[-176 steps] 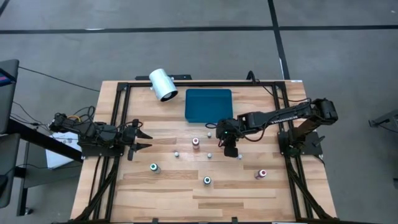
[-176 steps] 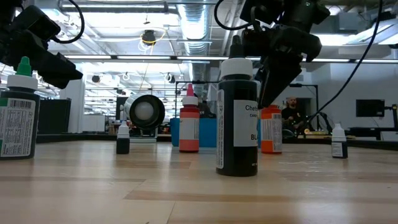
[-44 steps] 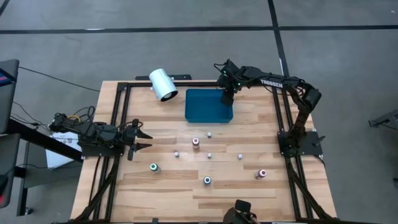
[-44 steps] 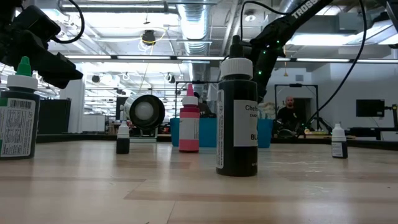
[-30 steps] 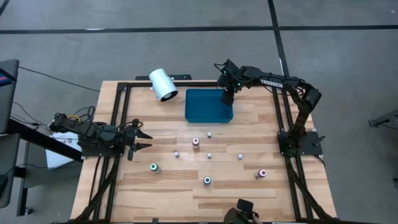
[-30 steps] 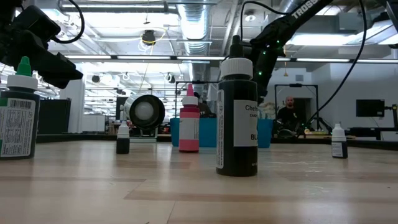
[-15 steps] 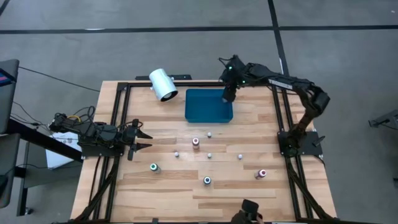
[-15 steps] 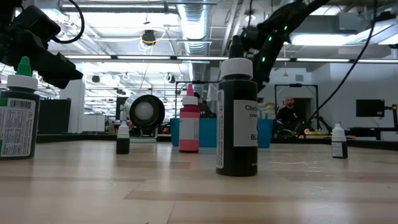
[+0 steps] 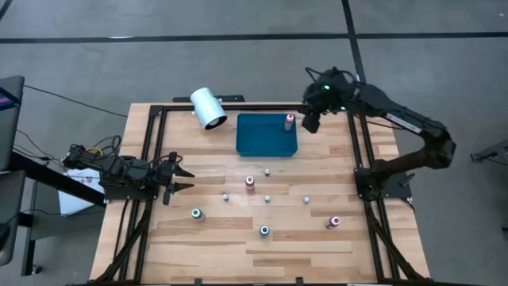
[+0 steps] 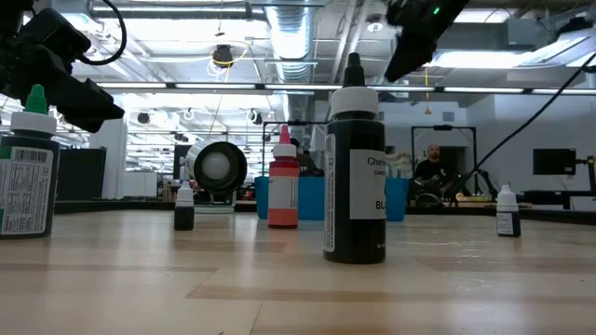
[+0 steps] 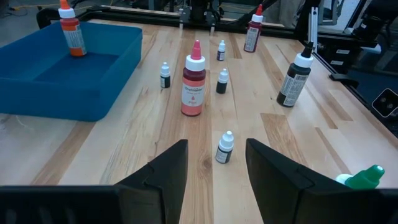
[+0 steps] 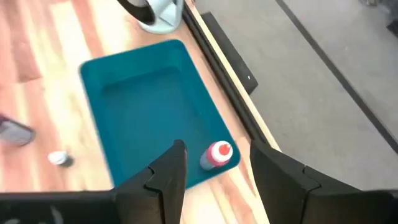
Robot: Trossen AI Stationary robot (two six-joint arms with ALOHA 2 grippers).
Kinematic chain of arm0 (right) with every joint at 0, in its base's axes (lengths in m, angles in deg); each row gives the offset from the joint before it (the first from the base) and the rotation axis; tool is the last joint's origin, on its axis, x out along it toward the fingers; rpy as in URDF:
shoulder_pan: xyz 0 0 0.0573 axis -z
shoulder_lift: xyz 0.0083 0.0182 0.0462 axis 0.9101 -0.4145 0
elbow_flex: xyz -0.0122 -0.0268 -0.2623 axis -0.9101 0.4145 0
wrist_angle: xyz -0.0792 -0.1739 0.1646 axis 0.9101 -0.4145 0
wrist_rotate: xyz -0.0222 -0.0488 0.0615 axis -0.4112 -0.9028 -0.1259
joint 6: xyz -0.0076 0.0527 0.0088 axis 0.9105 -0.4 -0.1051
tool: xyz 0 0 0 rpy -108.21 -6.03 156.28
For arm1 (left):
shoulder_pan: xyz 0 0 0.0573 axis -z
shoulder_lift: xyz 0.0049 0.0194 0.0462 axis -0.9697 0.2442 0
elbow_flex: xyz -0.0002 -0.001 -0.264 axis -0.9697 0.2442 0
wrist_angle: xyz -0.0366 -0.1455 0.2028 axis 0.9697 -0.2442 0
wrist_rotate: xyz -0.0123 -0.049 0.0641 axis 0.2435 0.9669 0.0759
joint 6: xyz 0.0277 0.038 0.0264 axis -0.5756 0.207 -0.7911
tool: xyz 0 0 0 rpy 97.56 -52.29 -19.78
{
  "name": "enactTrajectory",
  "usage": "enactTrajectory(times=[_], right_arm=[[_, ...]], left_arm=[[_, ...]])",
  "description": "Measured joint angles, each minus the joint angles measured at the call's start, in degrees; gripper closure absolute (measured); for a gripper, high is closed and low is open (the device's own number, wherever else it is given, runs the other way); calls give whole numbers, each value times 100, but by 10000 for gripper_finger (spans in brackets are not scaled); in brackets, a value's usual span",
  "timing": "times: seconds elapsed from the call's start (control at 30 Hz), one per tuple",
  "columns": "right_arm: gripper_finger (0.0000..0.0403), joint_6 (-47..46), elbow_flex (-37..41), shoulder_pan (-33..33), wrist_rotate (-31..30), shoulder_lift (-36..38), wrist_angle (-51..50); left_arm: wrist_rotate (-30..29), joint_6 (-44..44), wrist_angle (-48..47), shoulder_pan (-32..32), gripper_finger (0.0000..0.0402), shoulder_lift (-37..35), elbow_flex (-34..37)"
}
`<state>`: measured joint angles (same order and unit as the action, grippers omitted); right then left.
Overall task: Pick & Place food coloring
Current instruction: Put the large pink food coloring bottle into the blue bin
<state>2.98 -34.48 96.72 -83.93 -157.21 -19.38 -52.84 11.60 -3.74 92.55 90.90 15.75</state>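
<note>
Red-topped bottle (image 9: 290, 121) upright in blue tray (image 9: 262, 143) far right corner. Right gripper (image 9: 310, 124) beside tray, fingers apart, empty. Left gripper (image 9: 184, 179) at table's left edge, fingers apart, empty.

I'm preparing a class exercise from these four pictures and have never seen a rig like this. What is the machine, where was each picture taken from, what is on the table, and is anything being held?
It is a robot with two dark arms at a wooden table. One picture looks straight down, one looks level across the tabletop, and two come from cameras on the wrists. On the table lie a blue tray, a white cylinder on its side and small food coloring bottles. One red-topped bottle stands in the tray's corner. The right end effector is raised beside that corner, open, holding nothing. The left end effector waits open at the table's left edge, also holding nothing.
</note>
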Motion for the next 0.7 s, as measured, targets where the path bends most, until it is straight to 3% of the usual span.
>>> enactTrajectory(times=[0.33,0.7], right_arm=[[241,-359,188,-202,-9,839,-377],[241,-1338,2141,-631,9,2153,636]], left_arm=[[0,0,4,-2,248,-1,0],[-19,-251,649,0,248,1,0]])
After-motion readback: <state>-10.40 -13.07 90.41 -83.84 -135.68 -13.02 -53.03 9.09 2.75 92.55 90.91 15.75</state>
